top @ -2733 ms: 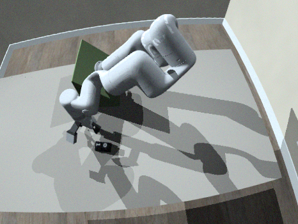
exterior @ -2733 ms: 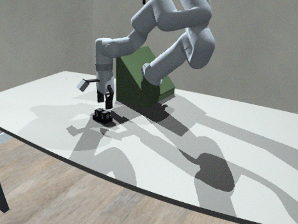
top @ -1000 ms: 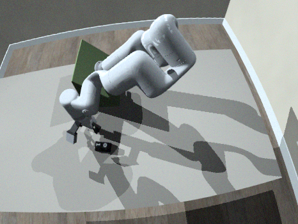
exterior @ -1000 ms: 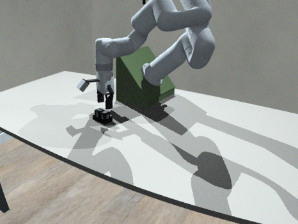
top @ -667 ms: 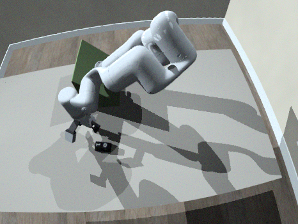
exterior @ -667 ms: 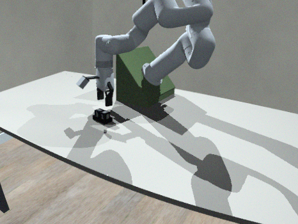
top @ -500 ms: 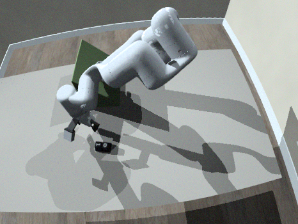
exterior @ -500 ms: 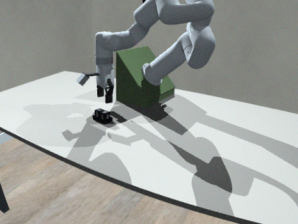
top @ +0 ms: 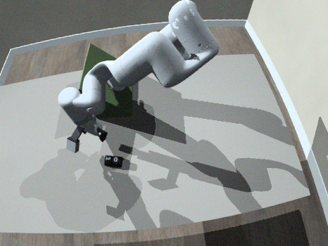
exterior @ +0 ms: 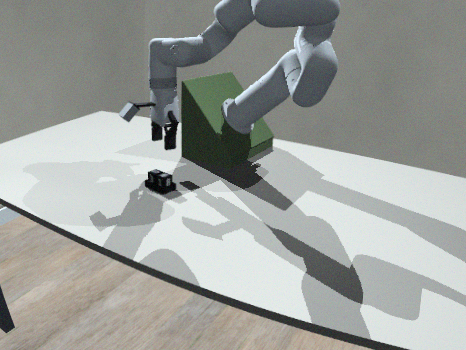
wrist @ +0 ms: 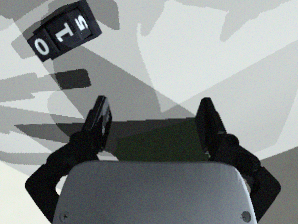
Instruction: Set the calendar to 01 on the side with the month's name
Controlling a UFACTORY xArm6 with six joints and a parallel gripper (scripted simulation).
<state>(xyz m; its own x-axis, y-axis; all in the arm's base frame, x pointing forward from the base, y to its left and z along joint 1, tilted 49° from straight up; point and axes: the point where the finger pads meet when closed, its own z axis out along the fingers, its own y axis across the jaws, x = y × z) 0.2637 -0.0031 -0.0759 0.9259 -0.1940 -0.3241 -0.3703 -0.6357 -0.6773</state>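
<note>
Below the wide-open gripper [exterior: 167,134], apart, the calendar [exterior: 160,180]

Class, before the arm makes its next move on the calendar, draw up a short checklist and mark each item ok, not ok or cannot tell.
1. Gripper open, nothing between its fingers: ok.
2. Gripper above the table, apart from the calendar: ok.
3. Both cubes side by side in the tray: ok.
4. Tray flat on the table: ok, as far as the exterior view shows.
5. Date reads 01 on the month side: cannot tell; the wrist view shows 0, 1 and a third mark, and no month name is legible.
6. Green wedge block away from the calendar: ok.
</note>
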